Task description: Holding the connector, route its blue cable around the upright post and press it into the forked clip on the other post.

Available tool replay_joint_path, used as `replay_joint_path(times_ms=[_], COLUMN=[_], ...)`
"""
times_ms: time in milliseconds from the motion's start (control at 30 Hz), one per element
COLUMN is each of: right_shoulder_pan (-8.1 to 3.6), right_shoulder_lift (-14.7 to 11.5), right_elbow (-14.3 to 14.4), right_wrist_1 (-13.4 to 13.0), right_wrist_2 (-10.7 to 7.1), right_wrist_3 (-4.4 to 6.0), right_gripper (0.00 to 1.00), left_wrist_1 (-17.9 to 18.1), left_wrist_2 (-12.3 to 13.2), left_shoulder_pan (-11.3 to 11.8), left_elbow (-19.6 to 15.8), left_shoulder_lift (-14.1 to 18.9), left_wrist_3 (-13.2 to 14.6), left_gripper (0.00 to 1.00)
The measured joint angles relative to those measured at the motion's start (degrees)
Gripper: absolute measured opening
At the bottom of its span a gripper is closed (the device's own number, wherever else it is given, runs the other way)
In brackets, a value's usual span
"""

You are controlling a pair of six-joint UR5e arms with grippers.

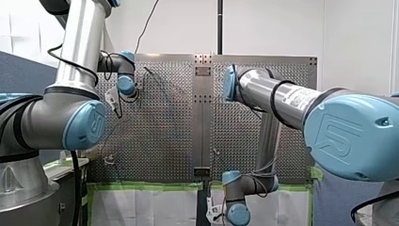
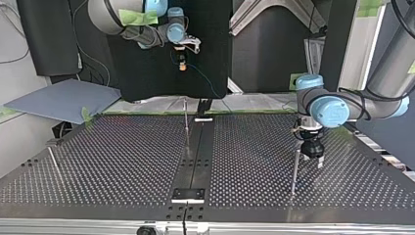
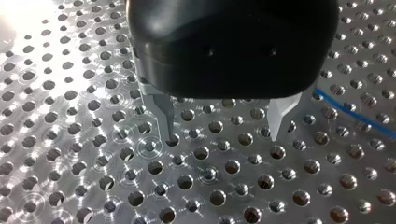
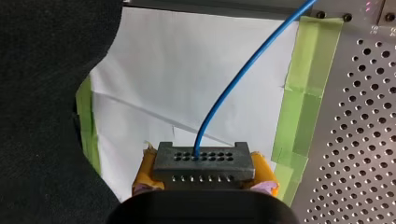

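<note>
My right gripper [image 4: 204, 186] is shut on the grey connector [image 4: 203, 161], its yellow pads [image 4: 147, 170] pressed on both sides. The blue cable [image 4: 247, 70] leaves the connector and runs over white paper toward the perforated table. In the top view my right gripper [image 2: 182, 62] hangs with the connector beyond the table's far edge, and the cable [image 2: 205, 84] droops from it. One thin upright post [image 2: 186, 120] stands near the far middle, another post [image 2: 295, 171] beside my left gripper [image 2: 313, 155]. My left gripper [image 3: 223, 135] is open just above the plate, nothing between its metal fingers [image 3: 166, 116].
A stretch of blue cable [image 3: 350, 109] lies on the plate beside my left gripper. A thin slanted rod [image 2: 54, 161] stands at the top view's left. Green tape [image 4: 303, 93] edges the table over white paper [image 4: 187, 74]. A dark central strip [image 2: 198, 152] divides the plate.
</note>
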Motion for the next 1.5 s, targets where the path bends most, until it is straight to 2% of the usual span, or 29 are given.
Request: replay_joint_path(times_ms=[233, 433, 767, 933, 1300, 1500], right_shoulder_pan=[0.0, -0.03, -0.4, -0.8, -1.08, -1.55], right_shoulder_lift=[-3.54, -6.62, -11.54, -13.85, -19.21, -22.12], right_elbow=[3.12, 4.14, 7.73, 9.81, 11.03, 12.46], right_wrist_1=[2.18, 3.84, 3.44, 2.9, 3.05, 1.73], right_wrist_2=[0.19, 0.45, 0.5, 0.33, 0.39, 0.45], right_wrist_3=[-0.36, -1.07, -1.02, -0.64, -0.65, -0.52], right_gripper=[0.0, 0.0, 0.0, 0.0, 0.0, 0.0], left_wrist_1=[0.0, -0.01, -0.07, -0.13, -0.34, -0.35], left_wrist_2=[-0.1, -0.05, 0.01, 0.05, 0.06, 0.06], left_shoulder_pan=[0.06, 0.07, 0.07, -0.04, -0.23, -0.2], left_elbow=[-0.01, -0.04, -0.04, -0.04, -0.03, -0.03], left_shoulder_lift=[0.0, 0.0, 0.0, 0.0, 0.0, 0.01], left_wrist_3=[0.0, 0.0, 0.0, 0.0, 0.0, 0.0], left_gripper=[1.0, 1.0, 1.0, 1.0, 1.0, 1.0])
